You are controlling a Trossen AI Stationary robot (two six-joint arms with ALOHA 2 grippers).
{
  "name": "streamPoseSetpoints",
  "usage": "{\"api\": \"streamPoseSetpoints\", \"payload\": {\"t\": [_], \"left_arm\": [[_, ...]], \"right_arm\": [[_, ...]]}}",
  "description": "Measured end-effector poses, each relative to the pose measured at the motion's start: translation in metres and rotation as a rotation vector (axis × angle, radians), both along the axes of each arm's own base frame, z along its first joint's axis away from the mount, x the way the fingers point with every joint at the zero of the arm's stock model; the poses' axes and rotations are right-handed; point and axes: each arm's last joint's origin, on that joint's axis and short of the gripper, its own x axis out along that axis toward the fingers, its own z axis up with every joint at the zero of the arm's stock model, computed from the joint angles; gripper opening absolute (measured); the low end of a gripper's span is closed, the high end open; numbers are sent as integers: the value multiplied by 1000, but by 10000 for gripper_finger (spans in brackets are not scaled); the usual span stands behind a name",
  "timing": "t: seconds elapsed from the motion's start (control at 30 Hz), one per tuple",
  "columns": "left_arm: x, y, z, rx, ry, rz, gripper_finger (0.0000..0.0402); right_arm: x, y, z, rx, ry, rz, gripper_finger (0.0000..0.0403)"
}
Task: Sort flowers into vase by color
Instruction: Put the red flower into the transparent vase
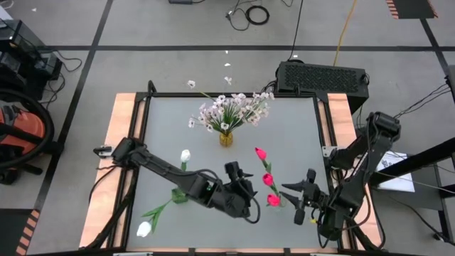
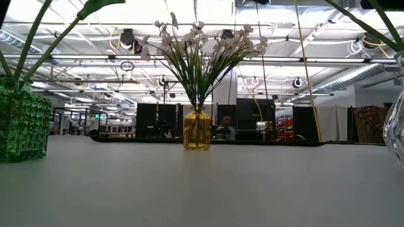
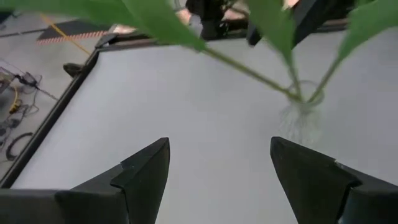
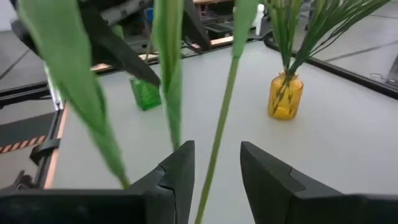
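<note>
Pink-red tulips [image 1: 267,179] stood just left of the right hand [image 1: 298,201], one green stem [image 4: 219,134] rising between its parted, unclamped fingers; the left hand [image 1: 245,192] gaped empty.

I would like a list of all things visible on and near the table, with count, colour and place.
yellow vase: one, amber, far middle of table, holding the pale sprays.
green vase: one, green, near left, holding white tulips.
white tulips: two, heads above and below the green vase.
pink-red tulips: three, near centre-right.
clear vase: one, colourless, near right edge in the low view.
table: one, grey.
black box: one, beyond the far edge.
left gripper: open, beside the pink-red tulips.
right gripper: partly open around a green stem.
</note>
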Motion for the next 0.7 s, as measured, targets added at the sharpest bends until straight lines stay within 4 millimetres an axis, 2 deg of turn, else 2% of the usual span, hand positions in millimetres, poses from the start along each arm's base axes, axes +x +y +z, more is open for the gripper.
{"api": "streamPoseSetpoints", "payload": {"t": [0.13,0.3,0.7], "left_arm": [[3,6,-1,-7,2,6,285],[0,3,3,1,-1,-11,285],[-9,-24,36,67,-60,-127,285]], "right_arm": [[6,-7,1,-3,8,-35,120],[17,-17,1,-4,36,-78,120],[24,-22,-1,4,111,-67,108]]}}
